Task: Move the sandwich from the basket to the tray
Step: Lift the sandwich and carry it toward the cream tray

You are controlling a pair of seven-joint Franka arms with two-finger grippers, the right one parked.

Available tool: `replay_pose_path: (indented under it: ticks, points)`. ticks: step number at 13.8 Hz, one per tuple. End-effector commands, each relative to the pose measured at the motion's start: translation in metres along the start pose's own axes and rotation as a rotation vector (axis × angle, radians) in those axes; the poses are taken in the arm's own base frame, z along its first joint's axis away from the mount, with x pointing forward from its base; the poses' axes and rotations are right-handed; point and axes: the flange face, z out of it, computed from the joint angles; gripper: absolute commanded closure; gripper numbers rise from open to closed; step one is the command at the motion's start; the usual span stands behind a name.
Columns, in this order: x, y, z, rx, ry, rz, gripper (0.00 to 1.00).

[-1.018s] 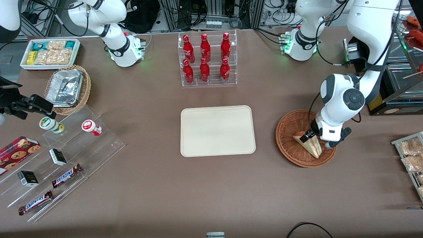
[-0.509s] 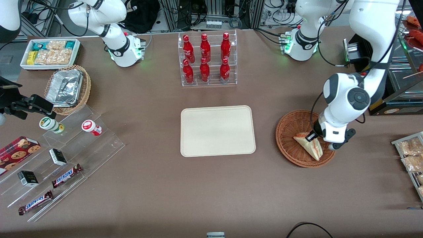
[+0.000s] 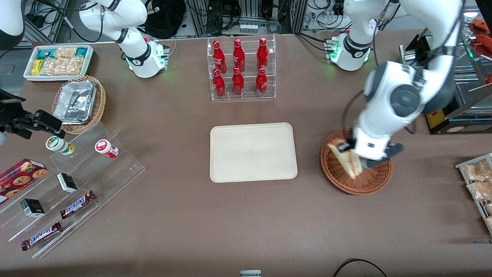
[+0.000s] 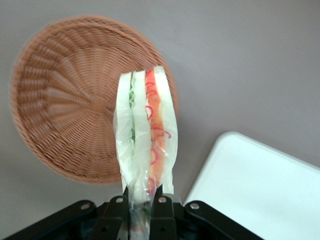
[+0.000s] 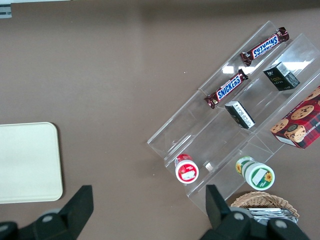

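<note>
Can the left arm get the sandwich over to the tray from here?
Probably yes. The pincer is shut on the sandwich, lifted above the wicker basket. The cream tray lies beside the basket, toward the parked arm's end, and nothing stands on the bare table between them.

Six red bottles [image 3: 240,68] stood in a clear rack on the brown worktop [image 3: 184,215]. Toward the parked arm's end lay a white box of snack packets [image 3: 59,61], a tan basket of foil trays [image 3: 78,103], and clear stepped shelves [image 3: 82,181] carrying Snickers bars [image 3: 77,204], small jars [image 3: 106,148] and a cookie box [image 3: 19,175].
</note>
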Motion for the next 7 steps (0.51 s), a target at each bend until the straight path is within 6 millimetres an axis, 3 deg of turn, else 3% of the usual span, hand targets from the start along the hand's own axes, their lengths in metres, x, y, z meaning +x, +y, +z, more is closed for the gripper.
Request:
replay_pose_path:
  ticks: [1, 5, 6, 7]
  points:
    - [-0.042, 0.045, 0.014, 0.030, -0.010, 0.090, 0.92]
    - [-0.090, 0.110, 0.038, 0.006, -0.016, 0.207, 0.91]
    - [-0.091, 0.122, 0.051, -0.003, -0.021, 0.217, 0.91]
    - [-0.106, 0.137, 0.062, -0.011, -0.024, 0.250, 0.91]
